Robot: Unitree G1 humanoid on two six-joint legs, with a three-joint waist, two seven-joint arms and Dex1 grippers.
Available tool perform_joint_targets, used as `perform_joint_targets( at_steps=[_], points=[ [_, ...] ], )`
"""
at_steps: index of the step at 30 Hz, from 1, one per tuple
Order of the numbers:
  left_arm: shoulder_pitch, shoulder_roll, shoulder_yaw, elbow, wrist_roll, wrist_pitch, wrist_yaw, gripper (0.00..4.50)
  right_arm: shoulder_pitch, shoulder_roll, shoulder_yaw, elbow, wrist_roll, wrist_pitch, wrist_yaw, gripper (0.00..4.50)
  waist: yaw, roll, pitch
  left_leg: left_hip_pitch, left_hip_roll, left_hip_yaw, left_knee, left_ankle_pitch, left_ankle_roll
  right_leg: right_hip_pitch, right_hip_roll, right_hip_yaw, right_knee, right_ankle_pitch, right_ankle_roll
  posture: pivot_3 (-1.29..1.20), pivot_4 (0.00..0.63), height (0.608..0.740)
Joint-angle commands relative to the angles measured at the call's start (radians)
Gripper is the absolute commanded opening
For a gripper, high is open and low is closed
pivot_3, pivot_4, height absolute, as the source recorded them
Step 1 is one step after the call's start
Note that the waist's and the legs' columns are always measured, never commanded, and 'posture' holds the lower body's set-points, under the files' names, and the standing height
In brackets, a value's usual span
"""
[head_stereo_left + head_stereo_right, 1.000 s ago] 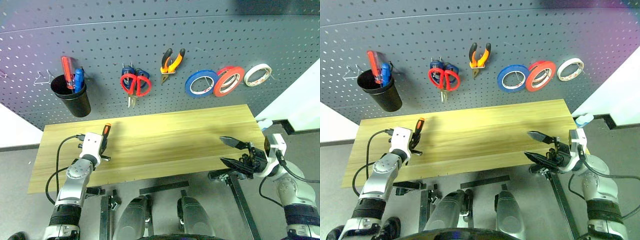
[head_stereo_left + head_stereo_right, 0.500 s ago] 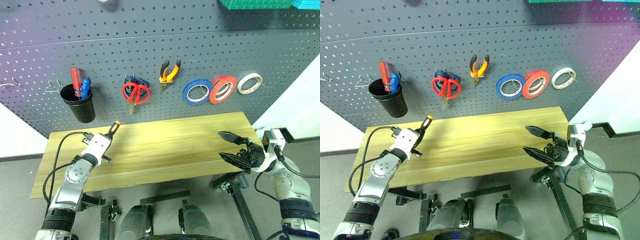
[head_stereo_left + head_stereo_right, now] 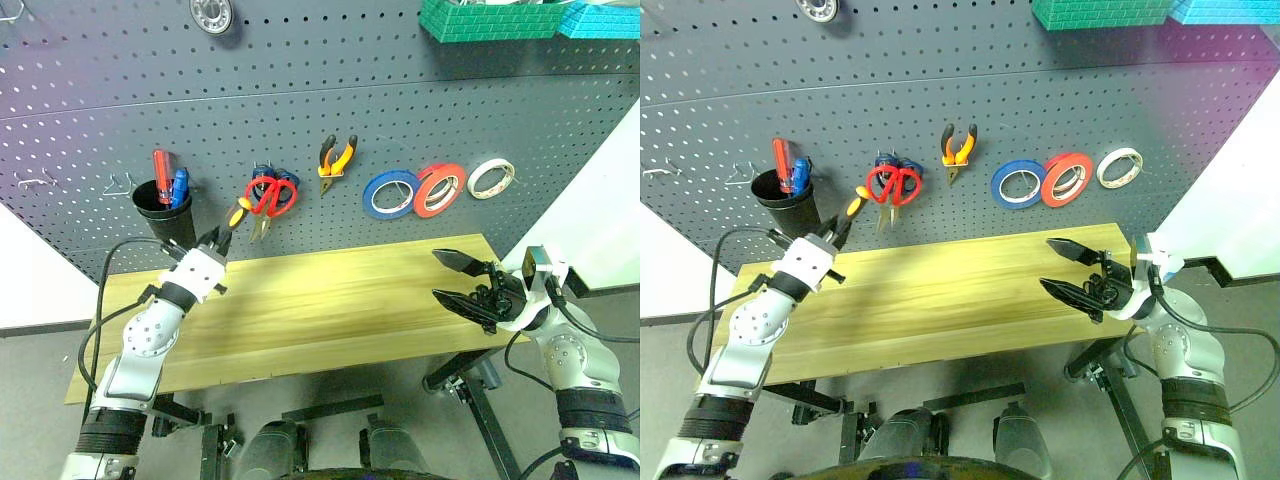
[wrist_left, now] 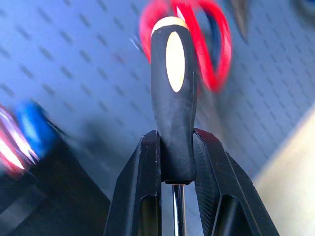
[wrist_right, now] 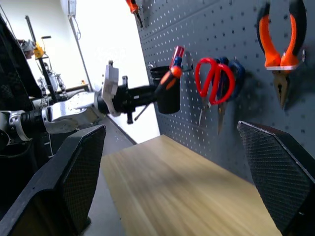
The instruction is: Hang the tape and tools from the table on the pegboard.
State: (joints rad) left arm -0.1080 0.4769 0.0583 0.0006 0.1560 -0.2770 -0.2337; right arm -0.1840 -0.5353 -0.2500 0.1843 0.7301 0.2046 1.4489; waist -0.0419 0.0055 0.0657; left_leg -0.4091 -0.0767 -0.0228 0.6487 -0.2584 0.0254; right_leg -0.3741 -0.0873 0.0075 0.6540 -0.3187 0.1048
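My left gripper [image 3: 213,242] is shut on the screwdriver [image 3: 234,215], gripping the lower end of its orange-and-black handle [image 4: 172,93]. It is held up off the table [image 3: 340,300], handle end toward the pegboard [image 3: 300,90], between the black cup [image 3: 165,212] and the red scissors [image 3: 272,197]. Scissors, pliers [image 3: 337,156] and blue tape [image 3: 391,194] hang on the board. My right gripper [image 3: 455,278] stands open and empty over the table's right end, pointing left.
The black cup holds a red and a blue screwdriver. A red-orange roll [image 3: 438,190] and a white roll [image 3: 491,179] hang right of the blue tape. Green [image 3: 490,18] and teal [image 3: 605,18] bins sit high on the board. Bare hooks [image 3: 120,183] stick out left of the cup.
My left gripper has lifted the screwdriver off the table and up toward the pegboard. The head camera has tilted upward. The right gripper has risen a little.
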Motion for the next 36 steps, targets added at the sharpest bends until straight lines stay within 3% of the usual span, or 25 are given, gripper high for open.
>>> perform_joint_targets(
  at_steps=[1,9,18,36],
  points=[
    [-0.068,-0.002,0.058,-0.076,-0.06,0.029,0.01,0.53,-0.034,0.003,0.004,-0.065,0.018,0.024,-0.027,4.5,0.0,0.0,-0.003,0.0,0.0,0.0,0.001,0.0,0.0,0.0,0.0,0.0,0.0,0.0,0.0,-0.09,0.0,0.723],
    [-0.186,-0.005,0.081,-0.091,-0.097,0.086,0.004,0.53,-0.064,-0.001,0.007,-0.067,0.014,0.047,-0.044,4.5,0.001,-0.002,-0.011,0.001,0.0,0.0,0.002,0.002,0.002,0.001,0.0,0.0,0.003,0.0,0.0,-0.09,0.0,0.723],
    [-0.379,0.022,0.154,0.032,-0.188,0.094,-0.007,0.53,-0.056,0.0,-0.001,-0.097,0.032,0.07,-0.051,4.5,-0.001,-0.003,-0.013,0.001,-0.001,0.0,0.006,0.002,0.002,0.001,0.001,0.002,0.008,0.0,0.0,-0.1,0.0,0.723],
    [-0.485,0.022,0.221,0.263,-0.288,0.024,-0.019,0.53,-0.017,0.009,-0.017,-0.146,0.104,0.126,-0.052,4.5,-0.001,-0.005,-0.014,0.001,-0.001,0.0,0.014,0.002,0.002,0.001,0.002,0.002,0.013,0.001,0.001,-0.1,0.0,0.723]
  ],
)
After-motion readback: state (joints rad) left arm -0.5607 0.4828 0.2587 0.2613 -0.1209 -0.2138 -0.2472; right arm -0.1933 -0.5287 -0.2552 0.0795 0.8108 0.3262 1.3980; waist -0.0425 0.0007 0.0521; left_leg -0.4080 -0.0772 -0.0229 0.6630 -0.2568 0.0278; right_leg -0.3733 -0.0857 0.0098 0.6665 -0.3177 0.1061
